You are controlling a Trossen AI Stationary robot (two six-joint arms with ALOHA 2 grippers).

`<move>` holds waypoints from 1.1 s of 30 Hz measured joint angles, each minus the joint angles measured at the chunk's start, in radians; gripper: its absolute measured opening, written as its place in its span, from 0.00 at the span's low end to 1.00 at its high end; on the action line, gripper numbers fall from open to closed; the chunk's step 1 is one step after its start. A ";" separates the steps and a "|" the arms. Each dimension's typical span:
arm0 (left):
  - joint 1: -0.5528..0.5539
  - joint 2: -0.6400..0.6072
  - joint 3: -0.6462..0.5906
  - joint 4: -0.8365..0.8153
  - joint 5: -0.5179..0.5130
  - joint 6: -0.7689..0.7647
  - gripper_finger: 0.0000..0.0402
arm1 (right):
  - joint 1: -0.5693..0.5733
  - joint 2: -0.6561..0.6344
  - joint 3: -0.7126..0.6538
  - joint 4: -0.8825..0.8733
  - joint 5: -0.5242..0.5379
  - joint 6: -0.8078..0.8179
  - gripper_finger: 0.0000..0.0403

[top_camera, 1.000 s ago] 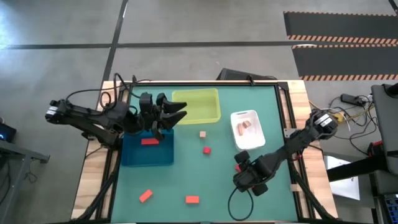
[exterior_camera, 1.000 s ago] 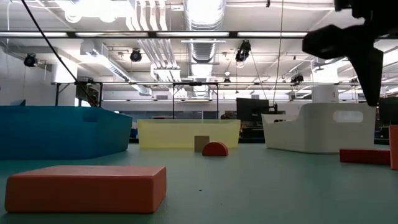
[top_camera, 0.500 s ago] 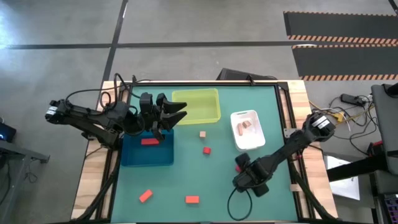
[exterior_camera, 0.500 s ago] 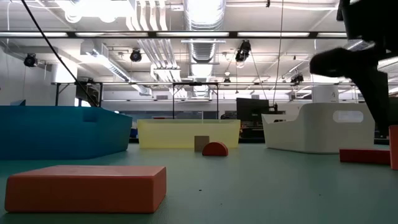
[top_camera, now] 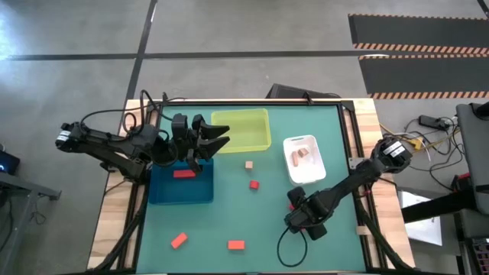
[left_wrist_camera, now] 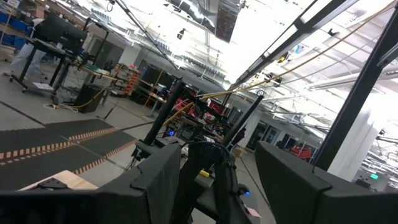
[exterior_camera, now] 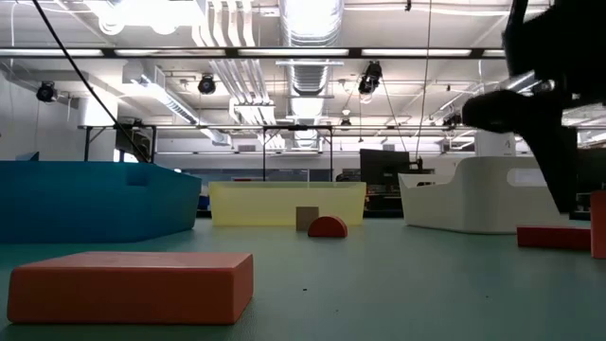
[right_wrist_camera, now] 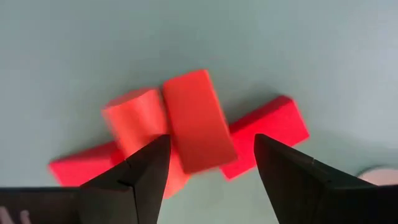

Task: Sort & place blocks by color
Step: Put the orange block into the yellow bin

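Your right gripper (right_wrist_camera: 210,163) is hanging with its fingers spread wide and empty over a small pile of red blocks (right_wrist_camera: 186,124) near the table's (top_camera: 321,122) right edge, just below the white tray (top_camera: 315,169). Your left gripper (top_camera: 218,137) is waiting, fingers apart and holding nothing, above the blue tray's (top_camera: 164,189) far edge, beside the yellow-green tray (top_camera: 244,128).

2 dark jointed arms (top_camera: 114,149), trailing black cables (top_camera: 284,248)
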 joint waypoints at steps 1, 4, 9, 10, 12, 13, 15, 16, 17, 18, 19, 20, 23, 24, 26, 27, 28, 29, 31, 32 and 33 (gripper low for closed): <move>0.000 0.000 0.000 0.000 0.000 0.000 0.48 | -0.003 0.002 -0.008 0.006 0.000 0.000 0.55; 0.000 0.000 -0.001 0.000 0.000 0.000 0.48 | -0.010 0.002 -0.029 0.053 -0.027 0.000 0.55; 0.000 0.000 -0.001 0.000 0.000 0.000 0.48 | -0.011 0.001 -0.038 0.057 -0.028 0.000 0.55; 0.000 0.000 -0.001 0.000 0.000 0.000 0.48 | -0.011 0.001 -0.038 0.059 -0.029 -0.002 0.55; 0.000 0.000 -0.001 0.000 0.000 0.000 0.48 | -0.011 0.001 -0.038 0.076 -0.028 -0.007 0.54; 0.000 0.000 -0.001 0.000 0.000 0.000 0.48 | -0.011 0.001 -0.038 0.079 -0.029 -0.009 0.53; 0.000 0.000 -0.001 0.000 0.000 0.000 0.48 | -0.011 0.001 -0.038 0.082 -0.027 -0.014 0.49; 0.000 0.000 -0.001 0.000 0.000 0.000 0.48 | -0.012 0.001 -0.038 0.084 -0.027 -0.016 0.47; 0.000 0.000 -0.001 0.000 0.000 0.000 0.48 | -0.012 0.001 -0.037 0.084 -0.027 -0.016 0.44; 0.000 0.000 -0.001 0.000 0.000 0.000 0.48 | -0.012 0.001 -0.035 0.083 -0.030 -0.016 0.42; 0.000 0.000 -0.001 0.000 0.000 0.000 0.48 | -0.013 0.001 -0.035 0.083 -0.031 -0.016 0.39; 0.000 0.000 -0.001 -0.001 0.000 0.000 0.48 | -0.012 0.000 -0.034 0.084 -0.034 -0.016 0.37; 0.000 0.000 -0.001 -0.001 0.000 0.000 0.48 | -0.013 -0.001 -0.033 0.085 -0.047 -0.015 0.33; 0.000 0.000 -0.002 -0.001 0.000 0.000 0.48 | -0.013 -0.001 -0.033 0.085 -0.051 -0.008 0.32; 0.000 0.000 -0.002 -0.001 0.000 0.000 0.48 | -0.016 -0.002 -0.033 0.085 -0.056 0.006 0.32; 0.000 0.000 -0.002 -0.001 0.000 0.000 0.48 | -0.016 -0.003 -0.033 0.085 -0.057 0.011 0.32; 0.000 0.000 -0.002 -0.001 0.000 0.000 0.48 | -0.017 -0.006 -0.033 0.085 -0.056 0.015 0.32; 0.000 0.000 -0.002 -0.001 0.000 0.000 0.48 | -0.020 -0.009 -0.034 0.087 -0.055 0.022 0.33; 0.000 0.000 -0.002 -0.001 0.000 0.000 0.48 | -0.028 -0.020 -0.034 0.089 -0.054 0.049 0.33; 0.000 0.000 -0.002 -0.002 0.000 0.000 0.48 | -0.035 -0.030 -0.035 0.087 -0.053 0.062 0.33; 0.000 0.000 -0.002 -0.002 0.000 0.000 0.48 | -0.043 -0.045 -0.035 0.087 -0.050 0.076 0.32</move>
